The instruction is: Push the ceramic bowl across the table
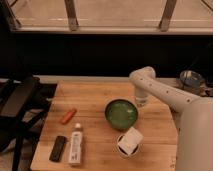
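Note:
The glossy green ceramic bowl [121, 113] sits right of centre on the light wooden table [92, 97]. My gripper [141, 102] points down at the bowl's upper right rim, touching or almost touching it. The white arm reaches in from the right edge of the view and bends over the table's far right corner.
A dark cup with a white card [129, 142] stands just in front of the bowl. An orange item [68, 115], a white tube [76, 145] and a black bar [58, 148] lie at the left. A black chair [17, 102] stands left of the table. A grey dish [191, 79] sits off to the right.

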